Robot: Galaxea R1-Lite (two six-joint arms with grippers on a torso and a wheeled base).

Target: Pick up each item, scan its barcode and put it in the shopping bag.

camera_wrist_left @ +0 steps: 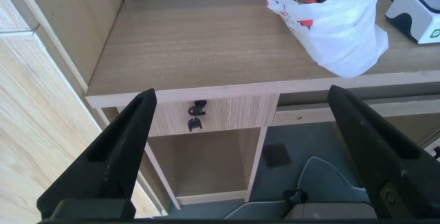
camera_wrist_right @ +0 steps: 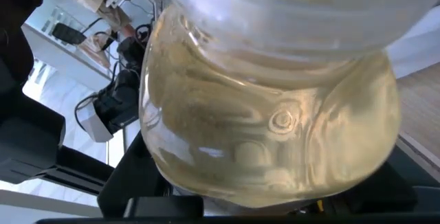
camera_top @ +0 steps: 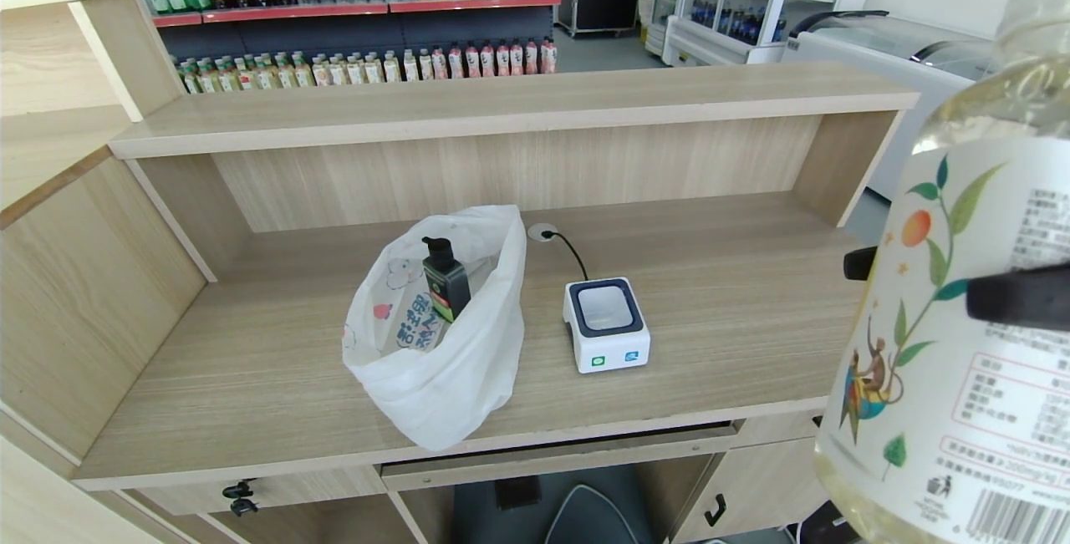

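Left end effector spread wide; right end effector raised, clamped.

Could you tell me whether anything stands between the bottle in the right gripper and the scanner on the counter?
Nothing visible does. The bottle is held up right of the scanner, with bare counter between; the shopping bag sits left of the scanner, off that path.

Matt, pale wood-grain counter; thin, crinkled white plastic shopping bag; smooth, glossy white plastic scanner; clear, shiny plastic bottle with a smooth printed label.
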